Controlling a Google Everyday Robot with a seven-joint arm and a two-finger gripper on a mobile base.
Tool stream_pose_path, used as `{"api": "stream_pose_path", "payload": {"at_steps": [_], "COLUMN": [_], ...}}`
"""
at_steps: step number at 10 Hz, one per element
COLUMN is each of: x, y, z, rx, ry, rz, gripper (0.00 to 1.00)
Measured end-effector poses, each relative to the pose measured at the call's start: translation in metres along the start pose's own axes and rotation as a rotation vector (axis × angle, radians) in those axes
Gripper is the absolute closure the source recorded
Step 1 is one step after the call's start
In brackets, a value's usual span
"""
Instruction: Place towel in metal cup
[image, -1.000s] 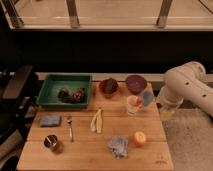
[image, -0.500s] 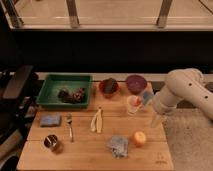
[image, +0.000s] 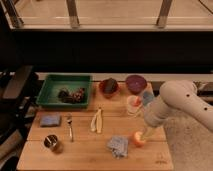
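Pale gripper (image: 143, 133) hangs low near the wooden table's (image: 160, 160) front edge, still above an orange object (image: 138, 140); whether it grasps anything I cannot tell. Just beside it lies the crumpled towel (image: 118, 146). The metal cup (image: 51, 143) stands well apart, at the far front corner.

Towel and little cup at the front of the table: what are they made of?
The towel looks like soft grey-blue cloth, crumpled in folds. The cup seems shiny metal, glinting at its rim. The gripper hangs beside the towel, over an orange thing.
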Motion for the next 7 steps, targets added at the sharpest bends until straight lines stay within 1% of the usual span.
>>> {"api": "stream_pose_path", "payload": {"at_steps": [3,4,5,7], "x": [0.000,-0.002,-0.007,-0.023], "y": [0.001,0.002,0.002,0.005], "z": [0.000,0.005,0.016,0.052], "rx": [-0.002,-0.008,-0.014,-0.031], "ry": [0.005,0.006,-0.012,-0.063], "rz": [-0.004,-0.003,-0.003,0.005], "gripper": [0.35,0.35,0.35,0.35]}}
